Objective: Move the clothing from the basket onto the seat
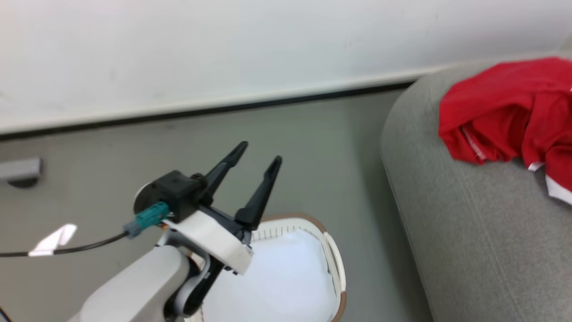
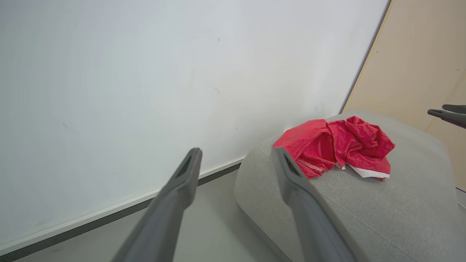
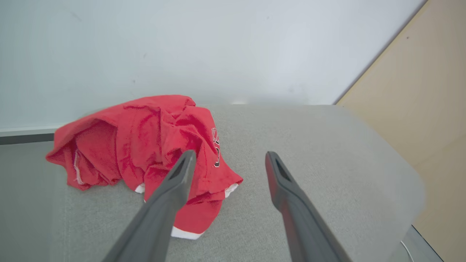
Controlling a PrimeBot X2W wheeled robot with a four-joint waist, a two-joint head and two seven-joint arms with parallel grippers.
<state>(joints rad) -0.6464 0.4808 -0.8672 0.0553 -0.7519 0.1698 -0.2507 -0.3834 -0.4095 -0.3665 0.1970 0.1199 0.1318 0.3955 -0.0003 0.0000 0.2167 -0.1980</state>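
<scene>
Red clothing [image 3: 145, 145] on seat [image 3: 309, 145], likely soft, light, floppy: pinch a raised fold; left end effector [image 1: 260, 152], right end effector [image 3: 230, 154] agape, empty.

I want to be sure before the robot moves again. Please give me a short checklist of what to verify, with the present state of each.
1. Clothing lies on seat: ok.
2. Right tool open, holding nothing: ok.
3. Left tool open, holding nothing: ok.
4. Right tool clear of clothing: cannot tell; they overlap in the right wrist view.
5. Basket empty: cannot tell; no red in the visible part, but the arm hides the rest.
</scene>
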